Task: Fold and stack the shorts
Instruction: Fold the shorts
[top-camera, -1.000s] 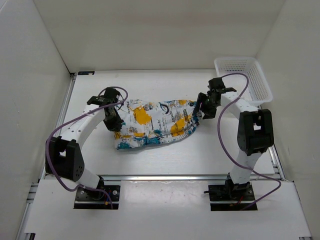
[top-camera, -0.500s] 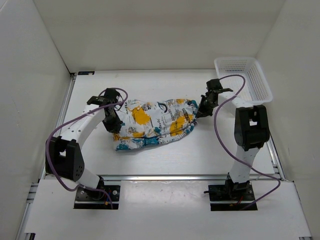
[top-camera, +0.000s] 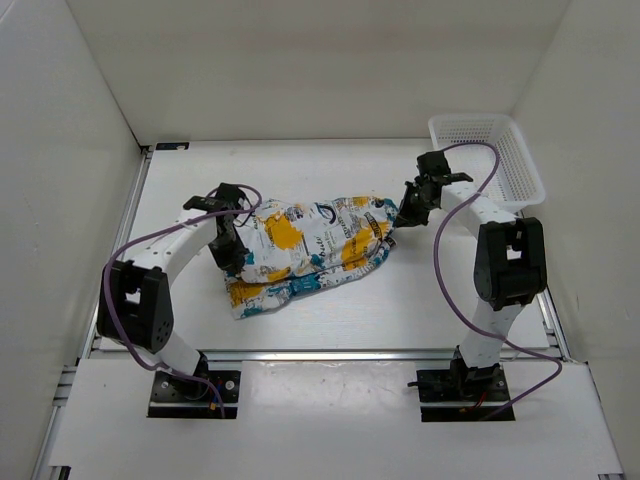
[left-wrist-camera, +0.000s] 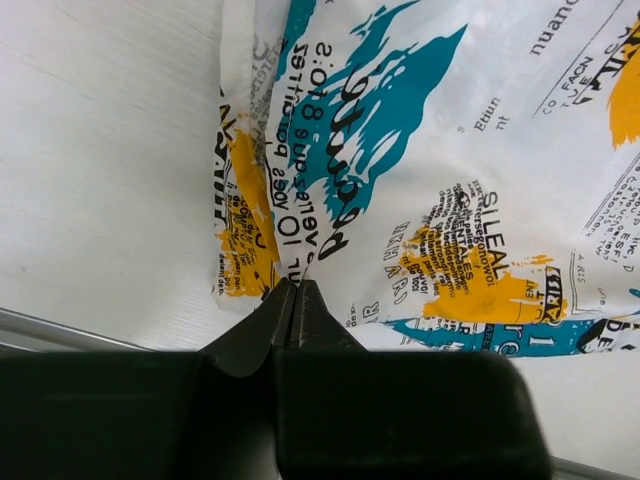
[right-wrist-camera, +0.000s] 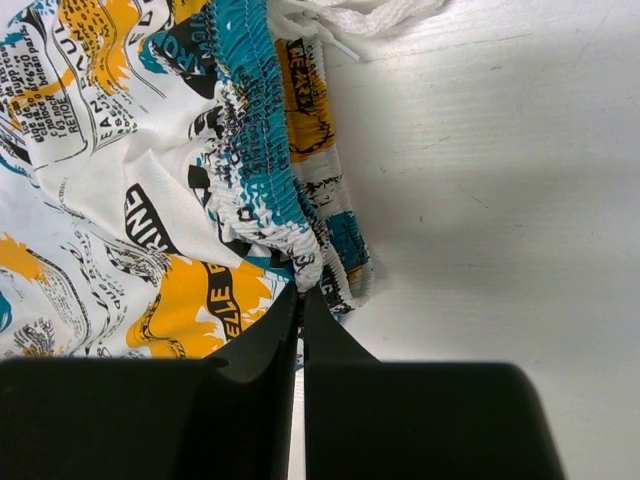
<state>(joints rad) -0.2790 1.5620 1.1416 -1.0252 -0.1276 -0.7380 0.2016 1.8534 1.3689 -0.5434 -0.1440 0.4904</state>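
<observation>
Now both ends of the shorts (top-camera: 310, 250) are gripped. A second ago the right gripper (top-camera: 403, 220) stood open beside the waistband end. The right wrist view shows its jaws now pinched tight on the gathered teal-and-white waistband (right-wrist-camera: 255, 150), just below the white drawstring (right-wrist-camera: 360, 15). The left gripper (top-camera: 232, 255) remains clamped narrow on a fold of printed fabric at the opposite end. That end has shifted, and its lower corner now trails further towards the near edge of the table (top-camera: 330, 170).

With a hold at each end, the garment looks ready to be lifted or drawn over itself. The fold is probably only starting, and nothing is stacked yet.

The shorts lie crumpled across the middle of the table, well apart from the white basket (top-camera: 490, 160) in the far right corner. The left arm reaches forward and bends inward, its wrist turned towards the cloth. The right arm stands tall at the elbow and reaches left and down to the waistband.
</observation>
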